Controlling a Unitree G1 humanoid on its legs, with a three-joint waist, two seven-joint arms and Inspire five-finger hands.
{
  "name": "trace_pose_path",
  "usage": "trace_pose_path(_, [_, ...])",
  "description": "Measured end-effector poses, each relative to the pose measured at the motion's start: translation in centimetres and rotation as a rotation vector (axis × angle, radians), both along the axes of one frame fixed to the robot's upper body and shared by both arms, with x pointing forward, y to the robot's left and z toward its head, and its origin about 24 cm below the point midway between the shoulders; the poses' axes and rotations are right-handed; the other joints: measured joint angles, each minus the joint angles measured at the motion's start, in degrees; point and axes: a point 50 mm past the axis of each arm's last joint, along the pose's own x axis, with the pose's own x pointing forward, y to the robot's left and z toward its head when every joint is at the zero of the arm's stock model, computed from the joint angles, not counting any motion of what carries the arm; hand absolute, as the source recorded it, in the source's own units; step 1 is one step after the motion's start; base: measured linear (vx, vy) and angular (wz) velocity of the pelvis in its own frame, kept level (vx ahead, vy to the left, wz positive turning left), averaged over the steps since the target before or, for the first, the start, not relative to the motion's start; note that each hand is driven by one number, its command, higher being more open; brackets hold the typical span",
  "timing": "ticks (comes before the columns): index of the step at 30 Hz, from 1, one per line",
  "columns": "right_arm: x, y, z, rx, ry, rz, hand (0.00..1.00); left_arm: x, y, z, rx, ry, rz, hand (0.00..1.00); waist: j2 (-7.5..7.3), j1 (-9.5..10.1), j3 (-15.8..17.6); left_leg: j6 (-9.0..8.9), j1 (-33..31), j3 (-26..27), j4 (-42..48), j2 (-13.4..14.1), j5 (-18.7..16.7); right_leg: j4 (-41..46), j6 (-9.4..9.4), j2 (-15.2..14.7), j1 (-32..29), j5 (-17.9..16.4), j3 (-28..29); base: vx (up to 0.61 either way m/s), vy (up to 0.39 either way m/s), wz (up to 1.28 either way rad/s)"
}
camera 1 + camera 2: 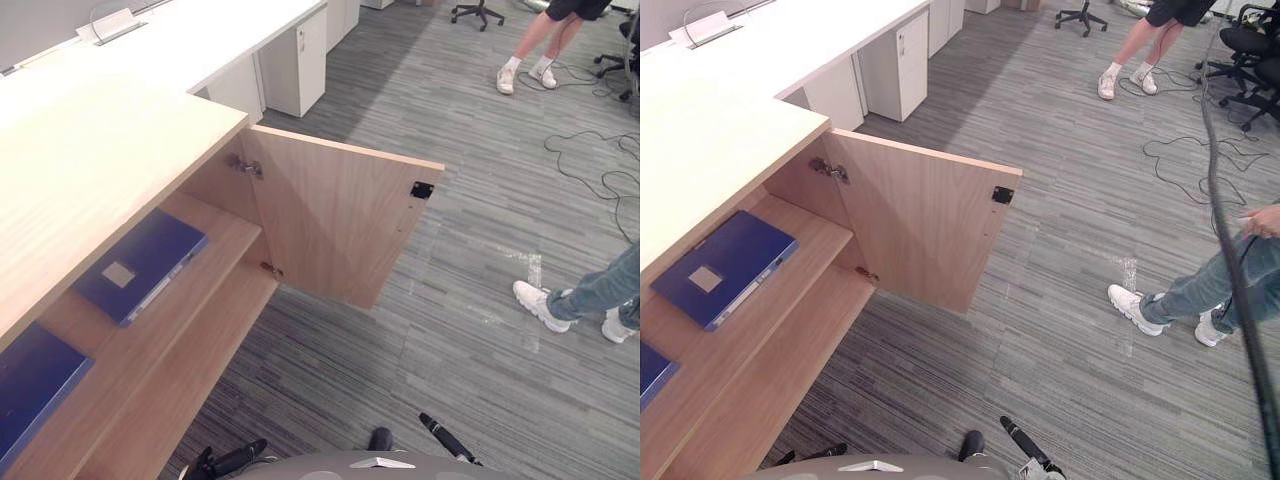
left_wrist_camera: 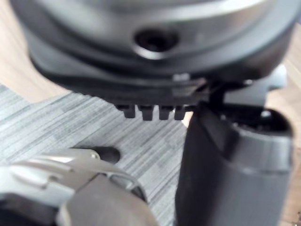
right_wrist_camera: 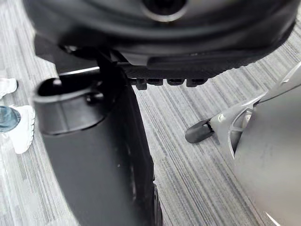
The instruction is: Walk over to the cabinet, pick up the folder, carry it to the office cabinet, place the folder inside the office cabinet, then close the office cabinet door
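A blue folder point(image 1: 140, 262) with a pale label lies flat on the upper shelf of the wooden office cabinet point(image 1: 90, 160); it also shows in the right eye view point(image 1: 720, 265). The cabinet door point(image 1: 340, 225) stands swung wide open over the carpet. My left hand point(image 1: 235, 458) hangs low at the bottom edge with relaxed fingers point(image 2: 150, 112), holding nothing. My right hand point(image 1: 445, 438) hangs low to the right, its fingers point(image 3: 167, 82) straight and its thumb point(image 3: 94, 155) free, also empty. Both hands are well away from the folder and the door.
A second blue folder point(image 1: 30, 385) lies on the shelf at the far left. White desks with a drawer unit point(image 1: 300, 60) stand behind the cabinet. One person's legs point(image 1: 527, 60) are at the back right, another's shoes point(image 1: 560, 305) at the right. Cables point(image 1: 600, 160) lie on the carpet.
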Motion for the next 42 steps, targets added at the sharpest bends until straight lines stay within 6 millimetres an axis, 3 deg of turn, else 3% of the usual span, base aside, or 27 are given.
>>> trace_pose_path(3, [2.6, -1.5, 1.4, -0.163, -0.068, 0.191, 1.00, 0.0, 0.0, 0.0, 0.013, 0.010, -0.020, 1.00, -0.03, -0.01, 0.0, 0.19, 0.4, -0.1, 0.0, -0.6, -0.1, -0.4, 0.20, -0.4, 0.0, 0.5, 1.1, -0.08, 0.057, -0.12])
trace_pose_path(7, [5.9, -4.3, 4.3, -0.352, -0.196, 0.221, 1.00, 0.1, 0.1, 0.0, 0.023, 0.009, -0.037, 1.00, 0.14, -0.32, -0.3, 0.73, 0.4, -0.6, 0.1, -0.8, -1.2, -0.4, 0.41, -0.5, -0.4, 1.0, 1.7, -0.07, 0.051, -0.09])
trace_pose_path(12, [10.9, -9.5, 10.5, -0.679, -0.357, 0.318, 1.00, -0.3, 1.1, 0.2, 0.055, 0.032, -0.098, 1.00, -0.29, -0.32, -0.7, 0.94, 0.5, -0.9, 0.1, -1.1, -2.0, -0.4, 0.91, -0.7, -0.7, 1.7, 2.5, -0.05, 0.038, -0.06])
trace_pose_path(17, [16.1, -12.0, 16.2, -0.906, -0.466, 0.485, 1.00, -0.4, 1.6, 0.3, 0.062, 0.032, -0.106, 1.00, 0.16, -0.36, -0.9, 1.00, 0.2, -1.2, 0.2, -1.5, -1.9, -0.4, 0.89, -1.2, -1.4, 2.0, 2.7, -0.02, 0.031, -0.04])
trace_pose_path(22, [20.1, -11.0, 19.9, -1.019, -0.569, 0.706, 1.00, -0.4, 1.5, 0.3, 0.047, 0.028, -0.130, 1.00, 0.82, -0.17, -1.1, 1.16, 0.0, -2.3, 0.2, -1.8, -1.8, -0.4, 1.08, -1.6, -1.4, 2.1, 2.4, -0.01, 0.009, 0.02])
trace_pose_path(29, [23.2, -7.6, 21.0, -0.995, -0.661, 0.983, 1.00, -0.5, 1.2, 0.3, 0.032, 0.013, -0.171, 1.00, 1.29, 0.02, -0.8, 1.89, -0.9, -3.9, 0.2, -2.7, -1.3, -0.4, 1.49, -2.4, -1.4, 2.5, 1.1, -0.02, 0.024, 0.11])
trace_pose_path(37, [25.6, -5.9, 22.4, -1.000, -0.697, 1.069, 1.00, -0.1, 1.1, 0.4, 0.033, -0.011, -0.203, 1.00, 2.08, 0.09, 0.1, 2.71, -2.5, -5.0, 0.3, -4.6, -0.8, -0.4, 2.10, -4.3, -2.5, 4.0, 0.7, -0.05, 0.047, 0.06])
trace_pose_path(42, [27.2, -5.1, 24.6, -1.052, -0.740, 1.126, 1.00, -0.5, 1.3, 0.6, 0.043, -0.017, -0.201, 1.00, 2.28, 0.24, 1.6, 2.73, -2.6, -5.7, 0.3, -4.9, -0.8, -0.4, 2.12, -4.6, -2.5, 4.6, 0.5, -0.06, 0.021, 0.05])
